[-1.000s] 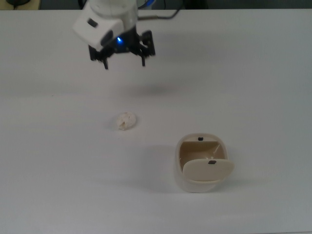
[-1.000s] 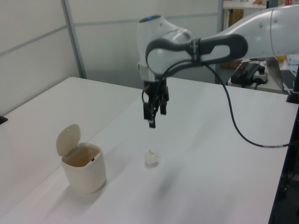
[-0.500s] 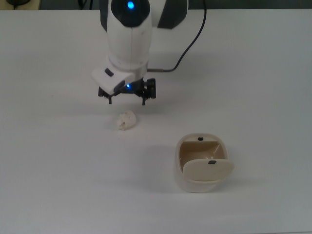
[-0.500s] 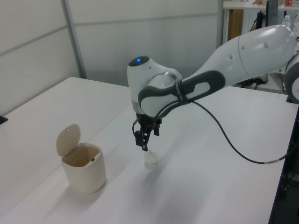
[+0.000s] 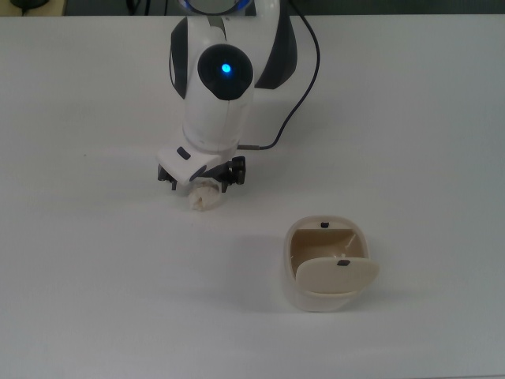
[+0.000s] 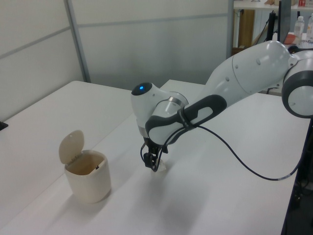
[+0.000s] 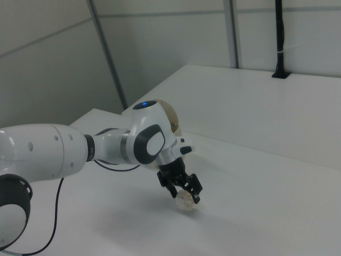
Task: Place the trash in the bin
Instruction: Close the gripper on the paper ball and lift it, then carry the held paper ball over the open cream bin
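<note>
The trash (image 5: 204, 197), a crumpled paper wad on the white worktop (image 5: 95, 284) well apart from the open bin (image 5: 325, 268), sits between the spread fingers of the lowered gripper (image 5: 202, 178); the closure should centre on the wad before any lift.

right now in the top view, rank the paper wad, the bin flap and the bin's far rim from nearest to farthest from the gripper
1. Paper wad, right at the gripper, between the jaws.
2. Bin's far rim, toward the top view's lower right.
3. Bin flap, farther down the top view's right.
</note>
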You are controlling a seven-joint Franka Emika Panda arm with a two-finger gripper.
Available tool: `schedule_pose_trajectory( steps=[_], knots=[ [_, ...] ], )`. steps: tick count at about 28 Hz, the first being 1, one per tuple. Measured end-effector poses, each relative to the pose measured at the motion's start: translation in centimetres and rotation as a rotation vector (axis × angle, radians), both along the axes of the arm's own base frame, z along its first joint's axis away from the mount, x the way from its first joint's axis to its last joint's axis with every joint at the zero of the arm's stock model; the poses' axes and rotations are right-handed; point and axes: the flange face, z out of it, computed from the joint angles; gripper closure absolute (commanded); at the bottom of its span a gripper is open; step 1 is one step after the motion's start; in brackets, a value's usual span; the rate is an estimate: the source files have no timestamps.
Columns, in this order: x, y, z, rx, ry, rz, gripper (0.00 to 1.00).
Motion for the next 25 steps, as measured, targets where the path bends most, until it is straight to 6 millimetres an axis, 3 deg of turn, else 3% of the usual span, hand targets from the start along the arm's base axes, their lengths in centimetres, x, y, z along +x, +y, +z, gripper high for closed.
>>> schedule_pose_trajectory(
  steps=[2,4,5,10,11,14,25],
  knots=[
    [-0.1,0.0,-0.9,-0.017,0.0,-0.001,0.0],
    [-0.1,-0.1,-1.6,-0.026,0.001,0.001,0.09],
    [-0.1,0.0,-1.9,-0.027,0.0,0.001,0.23],
    [0.1,0.1,-2.5,-0.025,-0.015,0.008,0.68],
    [0.2,0.2,-2.4,-0.025,-0.018,0.009,0.81],
    [0.3,0.4,-2.1,-0.024,-0.025,0.01,1.0],
    [1.4,0.7,1.0,-0.015,-0.102,-0.067,1.0]
  ],
)
